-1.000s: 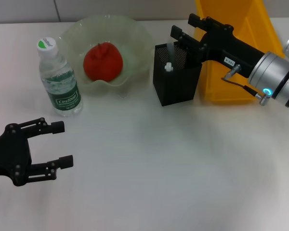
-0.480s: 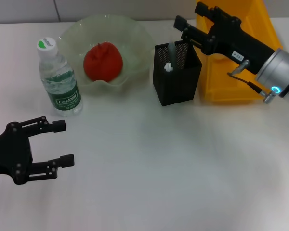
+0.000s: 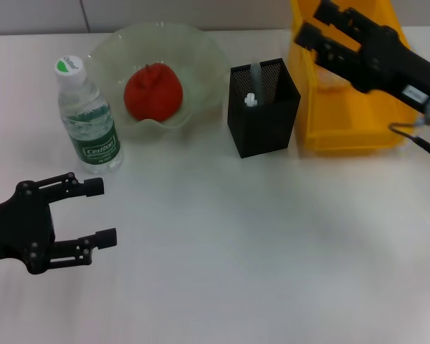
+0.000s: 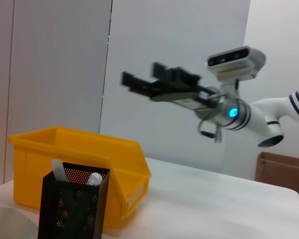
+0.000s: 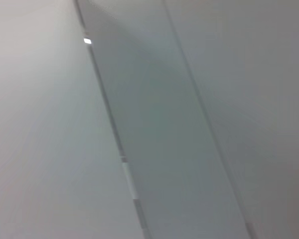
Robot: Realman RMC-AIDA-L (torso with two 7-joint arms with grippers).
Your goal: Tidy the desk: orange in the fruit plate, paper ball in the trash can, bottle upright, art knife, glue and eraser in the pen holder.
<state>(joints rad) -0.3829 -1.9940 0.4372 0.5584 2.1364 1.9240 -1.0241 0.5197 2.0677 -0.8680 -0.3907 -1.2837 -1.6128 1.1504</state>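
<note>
The orange [image 3: 153, 92] lies in the pale green fruit plate [image 3: 122, 43]. The water bottle [image 3: 89, 118] stands upright left of the plate. The black mesh pen holder [image 3: 264, 118] holds white items [image 3: 251, 99]; it also shows in the left wrist view [image 4: 74, 206]. My right gripper [image 3: 314, 23] is open and empty, raised over the yellow bin [image 3: 344, 136], right of the holder; the left wrist view shows it in the air [image 4: 134, 82]. My left gripper [image 3: 100, 211] is open and empty at the front left, low over the table. The paper ball shows in the yellow bin.
The yellow bin [image 4: 65, 144] stands just behind and right of the pen holder. The right wrist view shows only a grey wall. A cardboard box [image 4: 284, 169] stands beyond the table's far end in the left wrist view.
My right gripper has lifted away from above the pen holder and moved right and back over the yellow bin. My left gripper has crept slightly to the right.
</note>
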